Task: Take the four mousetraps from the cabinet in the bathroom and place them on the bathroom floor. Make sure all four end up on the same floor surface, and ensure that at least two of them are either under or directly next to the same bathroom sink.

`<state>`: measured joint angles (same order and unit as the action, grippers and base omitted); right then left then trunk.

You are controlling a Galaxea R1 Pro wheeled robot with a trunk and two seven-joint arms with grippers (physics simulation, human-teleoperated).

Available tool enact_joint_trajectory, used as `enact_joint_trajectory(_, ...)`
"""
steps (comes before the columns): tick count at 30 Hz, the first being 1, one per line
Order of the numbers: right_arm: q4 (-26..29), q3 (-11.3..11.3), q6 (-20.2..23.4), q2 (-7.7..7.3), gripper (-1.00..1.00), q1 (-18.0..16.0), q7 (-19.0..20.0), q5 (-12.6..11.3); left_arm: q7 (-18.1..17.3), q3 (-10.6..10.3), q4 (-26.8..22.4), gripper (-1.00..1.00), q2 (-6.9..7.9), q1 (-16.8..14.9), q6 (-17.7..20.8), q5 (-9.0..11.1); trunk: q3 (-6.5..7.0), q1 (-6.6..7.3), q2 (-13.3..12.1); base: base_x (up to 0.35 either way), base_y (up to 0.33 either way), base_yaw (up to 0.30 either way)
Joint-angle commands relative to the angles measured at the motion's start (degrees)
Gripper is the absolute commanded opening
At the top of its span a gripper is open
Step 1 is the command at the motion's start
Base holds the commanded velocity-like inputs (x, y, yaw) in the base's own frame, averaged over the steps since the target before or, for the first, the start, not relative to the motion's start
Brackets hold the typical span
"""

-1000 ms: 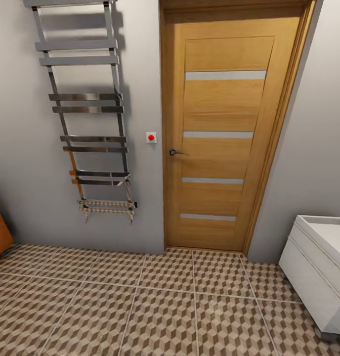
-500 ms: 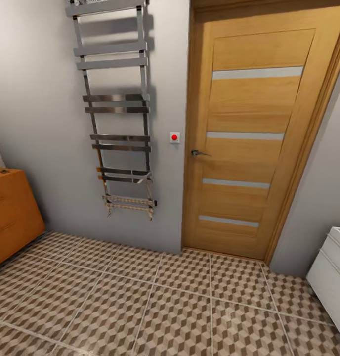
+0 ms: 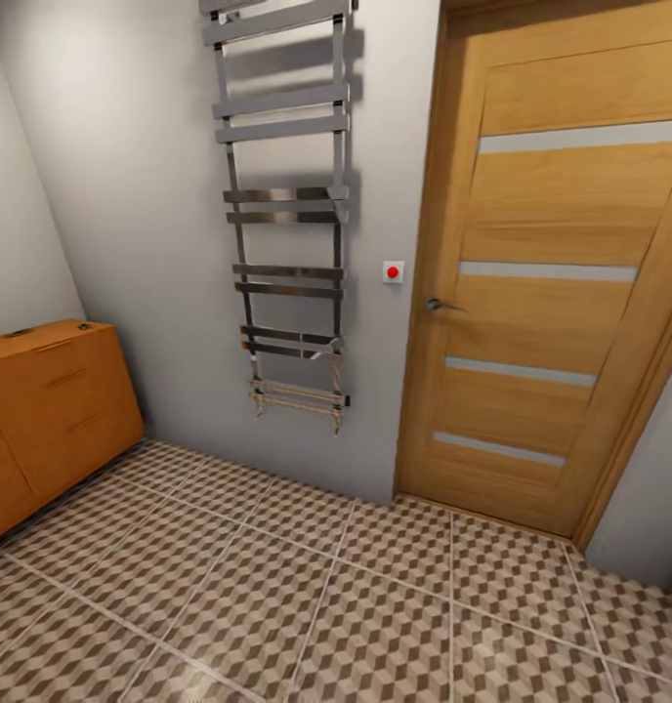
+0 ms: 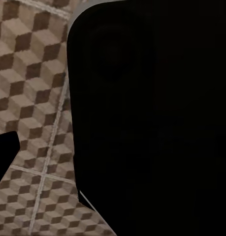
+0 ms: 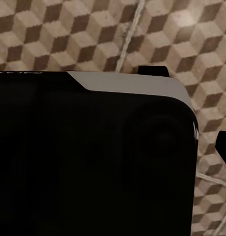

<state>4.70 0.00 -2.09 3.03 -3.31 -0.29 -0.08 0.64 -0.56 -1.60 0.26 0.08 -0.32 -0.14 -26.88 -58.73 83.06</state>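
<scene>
1 cabinet (image 3: 53, 410), 1 door (image 3: 551, 293)

- The head view has swung left — the door (image 3: 551, 293) and towel rail (image 3: 287, 215) sit further right in the picture.
- The cabinet (image 3: 53, 410) has come into view — drawer fronts showing.
- The white sink unit has slipped off the right edge.

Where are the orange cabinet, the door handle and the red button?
Cabinet (image 3: 58, 410), head view, drawer front.
Door handle (image 3: 441, 305), head view, lever.
Red button (image 3: 393, 271), head view, its centre.
</scene>
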Motion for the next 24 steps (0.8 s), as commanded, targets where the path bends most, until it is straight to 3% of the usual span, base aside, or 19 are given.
enact_joint_trajectory(1,0.0,0.0,-0.3,0.01,1.00,0.0,0.0,0.0,0.1,-0.1,-0.1,1.00,0.00,0.0,0.0,0.0,-0.05,0.00,0.0,0.000,0.000,0.285)
enact_joint_trajectory(24,0.0,0.1,-2.2,0.05,1.00,0.0,-0.1,0.0,0.1,-0.1,-1.0,1.00,-0.27,0.0,0.0,0.1,-0.05,0.00,0.0,0.000,-0.035,0.285)
